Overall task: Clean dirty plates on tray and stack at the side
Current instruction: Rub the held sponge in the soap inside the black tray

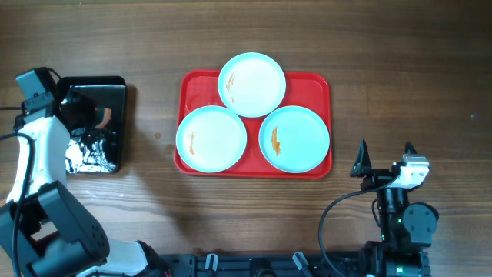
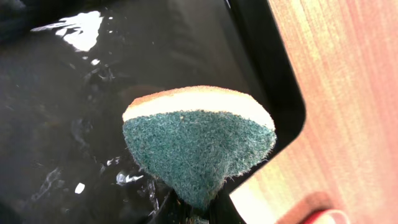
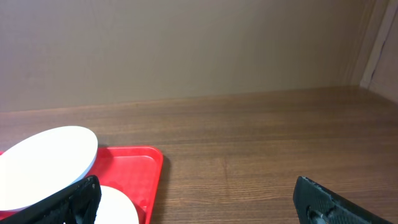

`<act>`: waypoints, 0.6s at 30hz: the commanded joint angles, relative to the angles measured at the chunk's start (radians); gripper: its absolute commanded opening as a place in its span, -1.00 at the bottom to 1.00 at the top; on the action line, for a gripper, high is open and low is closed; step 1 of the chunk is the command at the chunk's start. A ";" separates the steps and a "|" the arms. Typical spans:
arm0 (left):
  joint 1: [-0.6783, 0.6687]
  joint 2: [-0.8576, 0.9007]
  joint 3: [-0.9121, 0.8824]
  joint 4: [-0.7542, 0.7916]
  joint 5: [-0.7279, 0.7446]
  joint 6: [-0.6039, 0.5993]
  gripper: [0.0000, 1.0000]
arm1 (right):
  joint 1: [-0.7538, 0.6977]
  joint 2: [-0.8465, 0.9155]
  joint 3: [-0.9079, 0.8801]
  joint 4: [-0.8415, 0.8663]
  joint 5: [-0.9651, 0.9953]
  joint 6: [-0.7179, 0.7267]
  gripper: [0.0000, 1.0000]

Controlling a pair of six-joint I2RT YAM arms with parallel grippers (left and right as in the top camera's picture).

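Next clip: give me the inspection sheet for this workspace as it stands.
Surface: wooden table, brown grain.
Job's things: red tray holds three plates. The left plate and right plate carry orange smears. The back plate overlaps both and shows an orange smear too.
Clutter: black tray at left, seemingly holding water.
Grippers: left gripper shut on a green-faced sponge above the black tray. Right gripper open and empty, right of the red tray.
Cables: black cable loops by the right arm's base.
Surroundings: plain beige wall.
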State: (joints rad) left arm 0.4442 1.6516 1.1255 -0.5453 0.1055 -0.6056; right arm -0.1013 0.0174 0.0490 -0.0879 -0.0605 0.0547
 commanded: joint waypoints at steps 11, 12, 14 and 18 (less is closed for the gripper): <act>-0.002 0.019 0.000 0.004 -0.047 0.082 -0.92 | -0.005 -0.003 -0.006 0.006 -0.016 0.008 1.00; -0.002 0.019 0.000 0.003 -0.045 0.082 -0.92 | -0.005 -0.003 -0.006 0.006 -0.016 0.007 0.99; -0.002 0.018 0.000 0.003 -0.022 0.082 -0.92 | -0.005 -0.003 -0.006 0.006 -0.016 0.008 0.99; -0.002 -0.016 0.000 0.003 0.123 0.082 -0.92 | -0.005 -0.003 -0.006 0.006 -0.016 0.008 1.00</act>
State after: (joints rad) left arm 0.4442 1.6588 1.1255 -0.5449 0.1074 -0.5400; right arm -0.1013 0.0174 0.0490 -0.0883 -0.0605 0.0547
